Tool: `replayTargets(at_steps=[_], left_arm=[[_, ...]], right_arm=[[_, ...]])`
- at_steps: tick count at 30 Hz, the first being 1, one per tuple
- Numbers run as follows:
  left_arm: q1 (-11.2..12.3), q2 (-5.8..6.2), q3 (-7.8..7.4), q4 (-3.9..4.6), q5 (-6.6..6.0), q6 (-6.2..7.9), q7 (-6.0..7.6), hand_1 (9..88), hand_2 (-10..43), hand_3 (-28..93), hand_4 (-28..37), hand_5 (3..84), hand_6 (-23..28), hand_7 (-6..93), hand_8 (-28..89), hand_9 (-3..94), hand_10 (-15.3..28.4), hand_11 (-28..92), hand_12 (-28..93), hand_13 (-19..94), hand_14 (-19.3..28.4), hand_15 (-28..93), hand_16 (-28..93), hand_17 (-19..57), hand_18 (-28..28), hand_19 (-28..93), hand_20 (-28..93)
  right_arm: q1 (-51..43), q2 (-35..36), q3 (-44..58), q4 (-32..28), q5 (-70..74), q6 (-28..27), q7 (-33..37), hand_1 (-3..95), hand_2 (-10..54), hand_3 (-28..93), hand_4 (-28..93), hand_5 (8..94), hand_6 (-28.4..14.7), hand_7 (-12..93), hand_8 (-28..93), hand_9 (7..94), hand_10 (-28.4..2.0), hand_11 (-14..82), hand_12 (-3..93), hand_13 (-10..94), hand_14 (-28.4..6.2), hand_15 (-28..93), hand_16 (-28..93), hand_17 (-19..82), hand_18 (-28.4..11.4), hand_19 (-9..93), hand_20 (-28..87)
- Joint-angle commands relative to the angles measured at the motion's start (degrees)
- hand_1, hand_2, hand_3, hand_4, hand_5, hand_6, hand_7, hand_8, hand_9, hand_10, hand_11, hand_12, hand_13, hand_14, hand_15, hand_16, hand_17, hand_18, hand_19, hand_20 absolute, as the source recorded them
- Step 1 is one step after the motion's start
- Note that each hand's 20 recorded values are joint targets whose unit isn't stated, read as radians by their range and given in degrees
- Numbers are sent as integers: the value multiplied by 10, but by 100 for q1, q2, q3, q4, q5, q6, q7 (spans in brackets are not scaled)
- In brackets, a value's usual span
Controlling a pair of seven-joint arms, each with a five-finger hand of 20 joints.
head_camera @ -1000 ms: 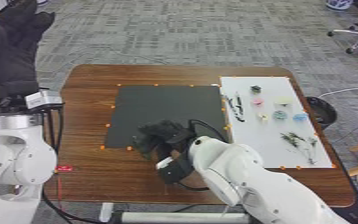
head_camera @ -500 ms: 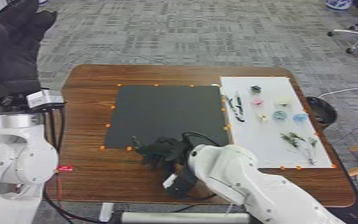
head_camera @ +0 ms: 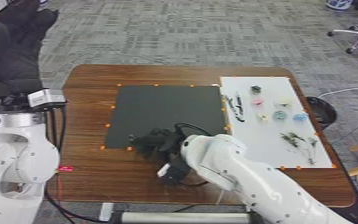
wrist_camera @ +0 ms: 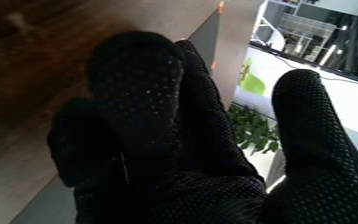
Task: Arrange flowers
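In the head view the right hand point(head_camera: 160, 145) is low over the brown table at the near edge of the black mat point(head_camera: 162, 110). Its fingers point(wrist_camera: 140, 85) look straight and relaxed in the right wrist view, the thumb apart, and nothing is held in the hand point(wrist_camera: 193, 195). The left hand point(head_camera: 11, 50) is raised at the far left, beside the table, fingers extended. On the white sheet point(head_camera: 246, 135) lie green stems point(head_camera: 293, 139), a pink flower point(head_camera: 257, 101), a blue one point(head_camera: 300, 117), a teal one point(head_camera: 279, 115), a cream one point(head_camera: 284, 101) and a dark one point(head_camera: 255, 89).
A black-handled tool point(head_camera: 238, 107) lies along the left side of the white sheet. Orange markers dot the edges of mat and sheet. A black bin point(head_camera: 321, 111) stands beyond the table's right edge. A red object point(head_camera: 64, 168) is at the table's left side.
The right hand mainly moved down toward the table, with only a slight level shift. The left arm has hardly moved.
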Motion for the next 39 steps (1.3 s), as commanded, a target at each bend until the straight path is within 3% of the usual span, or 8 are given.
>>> replayTargets(at_steps=[1, 12, 20, 30, 35, 39], left_arm=[[-83, -60, 75, 22, -74, -62, 8, 185, -41, 720, -283, 520, 20, 150, -69, 509, 142, 226, 152, 392, 164, 193, 20, 93, 112, 66, 205], [-169, -49, 159, 56, -54, -85, -3, 185, -42, 720, -283, 519, 20, 151, -68, 508, 141, 227, 152, 393, 164, 194, 21, 93, 112, 66, 205], [-234, -67, 242, 80, -61, -129, -30, 185, -42, 720, -283, 519, 20, 151, -68, 508, 141, 226, 152, 392, 165, 195, 21, 93, 112, 66, 205], [-223, -95, 221, 63, -67, -136, -28, 186, -42, 720, -283, 519, 21, 149, -68, 507, 142, 226, 152, 391, 164, 195, 20, 92, 112, 67, 205], [-215, -141, 240, 54, -72, -134, -29, 187, -43, 719, -283, 519, 20, 151, -67, 507, 141, 227, 152, 392, 164, 195, 20, 92, 112, 67, 205], [-202, -162, 239, 53, -74, -160, -34, 187, -44, 721, -283, 519, 20, 152, -68, 507, 142, 227, 152, 391, 165, 195, 20, 92, 112, 67, 204]], right_arm=[[90, -350, -56, 376, -30, -20, -73, 268, 157, 409, -77, 623, -69, 63, -56, 616, -160, 75, 81, 937, -68, 471, 305, 601, -170, 932, 452], [317, -575, -50, 497, 61, -59, -198, 270, 155, 420, -78, 595, -70, 58, -57, 588, -154, 70, 79, 924, -72, 475, 309, 586, -173, 932, 452], [578, -792, -42, 880, -578, -560, -208, 263, 153, 427, -83, 566, -80, 44, -54, 547, -159, 63, 73, 917, -74, 478, 304, 577, -180, 932, 449], [771, -809, 60, 1273, -1091, -580, -175, 262, 152, 424, -83, 554, -86, 38, -54, 528, -165, 60, 70, 915, -76, 482, 299, 577, -182, 932, 449], [808, -777, 109, 1168, -780, -429, -224, 262, 152, 424, -83, 553, -86, 39, -53, 527, -162, 60, 69, 915, -76, 482, 298, 576, -182, 932, 448], [701, -477, 218, 724, -170, -200, -268, 262, 153, 423, -84, 554, -82, 43, -52, 532, -159, 62, 70, 915, -76, 483, 296, 576, -183, 932, 448]])
